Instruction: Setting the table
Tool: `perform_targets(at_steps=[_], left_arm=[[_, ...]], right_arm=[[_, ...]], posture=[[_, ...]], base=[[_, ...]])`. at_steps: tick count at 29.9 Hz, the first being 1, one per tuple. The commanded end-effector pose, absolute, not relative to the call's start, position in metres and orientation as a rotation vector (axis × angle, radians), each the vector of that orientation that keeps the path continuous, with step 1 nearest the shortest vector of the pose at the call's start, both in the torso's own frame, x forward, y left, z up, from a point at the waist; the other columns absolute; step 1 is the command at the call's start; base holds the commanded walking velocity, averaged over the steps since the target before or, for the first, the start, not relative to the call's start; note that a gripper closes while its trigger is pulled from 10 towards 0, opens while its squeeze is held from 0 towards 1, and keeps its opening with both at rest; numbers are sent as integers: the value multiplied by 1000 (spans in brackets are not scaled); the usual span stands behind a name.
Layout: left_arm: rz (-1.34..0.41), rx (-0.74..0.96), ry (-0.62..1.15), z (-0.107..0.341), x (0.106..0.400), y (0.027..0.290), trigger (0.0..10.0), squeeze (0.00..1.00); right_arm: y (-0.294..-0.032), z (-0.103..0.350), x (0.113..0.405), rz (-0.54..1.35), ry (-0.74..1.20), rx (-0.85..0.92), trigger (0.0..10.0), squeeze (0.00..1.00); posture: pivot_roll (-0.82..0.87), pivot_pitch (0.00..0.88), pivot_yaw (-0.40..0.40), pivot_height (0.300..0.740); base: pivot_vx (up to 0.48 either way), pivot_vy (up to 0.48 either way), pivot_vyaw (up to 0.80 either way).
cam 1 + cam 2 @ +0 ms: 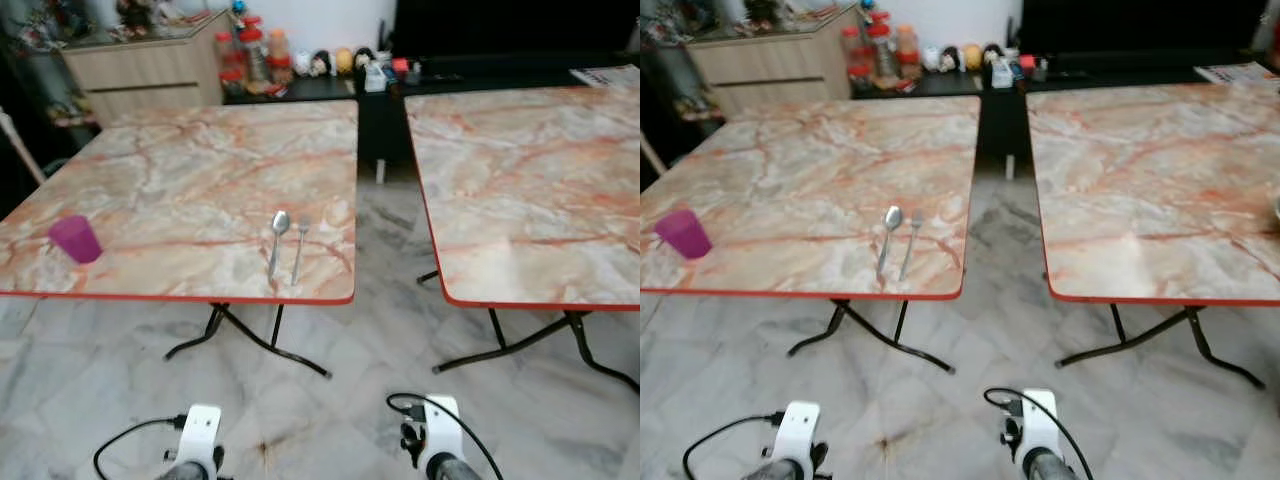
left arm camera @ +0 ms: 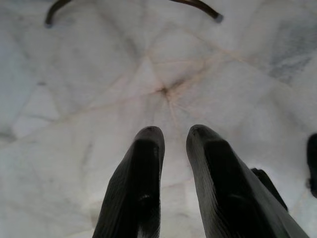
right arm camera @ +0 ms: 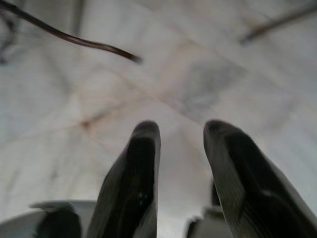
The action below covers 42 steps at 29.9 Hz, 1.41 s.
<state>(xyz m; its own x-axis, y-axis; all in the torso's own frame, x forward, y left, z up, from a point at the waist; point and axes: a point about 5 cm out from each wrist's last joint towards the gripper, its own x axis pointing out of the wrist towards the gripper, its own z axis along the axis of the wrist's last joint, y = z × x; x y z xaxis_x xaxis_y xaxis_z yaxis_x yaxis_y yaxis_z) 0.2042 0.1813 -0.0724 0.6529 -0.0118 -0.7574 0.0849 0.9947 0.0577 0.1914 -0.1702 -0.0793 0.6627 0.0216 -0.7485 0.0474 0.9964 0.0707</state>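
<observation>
A purple cup (image 1: 76, 239) stands upright near the front left corner of the left marble-patterned table (image 1: 200, 150). A spoon (image 1: 278, 240) and a fork (image 1: 300, 248) lie side by side near that table's front edge, handles toward me. The right marble table (image 1: 530, 180) is bare in front. Both arms hang low over the floor, left wrist (image 1: 200, 432) and right wrist (image 1: 440, 430). In the wrist views my left gripper (image 2: 173, 133) and right gripper (image 3: 181, 128) point at the marble floor, fingers parted, holding nothing.
A floor gap (image 1: 385, 230) separates the two tables. Black folding legs (image 1: 250, 335) spread under each table. A wooden cabinet (image 1: 150, 65) and a low black shelf with jars and figurines (image 1: 300, 65) stand behind. A magazine (image 1: 605, 75) lies on the shelf behind the right table.
</observation>
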Motion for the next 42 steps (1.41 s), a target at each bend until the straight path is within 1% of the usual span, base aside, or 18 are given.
perform_targets(at_steps=[1, 6, 15, 32, 35, 42], left_arm=[[-46, 114, 884, -75, 198, 188, 10000, 0], [-40, 115, 898, -78, 193, 190, 10000, 0], [-21, 117, 899, -77, 193, 196, 10000, 0], [-30, 120, 889, -75, 196, 194, 10000, 0], [-32, 125, 892, -76, 195, 194, 10000, 0], [-42, 138, 891, -76, 195, 192, 10000, 0]], right_arm=[[-167, -77, 196, -20, 832, 103, 10000, 0], [-171, -79, 192, -75, 839, 135, 10000, 0], [-171, -79, 191, -82, 835, 150, 10000, 0], [-166, -77, 195, -75, 820, 156, 10000, 0], [-165, -76, 198, -67, 808, 156, 10000, 0], [-162, -69, 209, -38, 746, 139, 10000, 0]], posture=[[-65, 0, 100, 740], [-63, 0, 104, 740], [-50, 0, 113, 740], [-45, 0, 123, 740], [-45, 0, 123, 740], [-48, 0, 122, 740]], base=[[0, 386, 0], [0, 382, 0], [0, 383, 0], [0, 384, 0], [0, 251, 0], [0, 0, 0]])
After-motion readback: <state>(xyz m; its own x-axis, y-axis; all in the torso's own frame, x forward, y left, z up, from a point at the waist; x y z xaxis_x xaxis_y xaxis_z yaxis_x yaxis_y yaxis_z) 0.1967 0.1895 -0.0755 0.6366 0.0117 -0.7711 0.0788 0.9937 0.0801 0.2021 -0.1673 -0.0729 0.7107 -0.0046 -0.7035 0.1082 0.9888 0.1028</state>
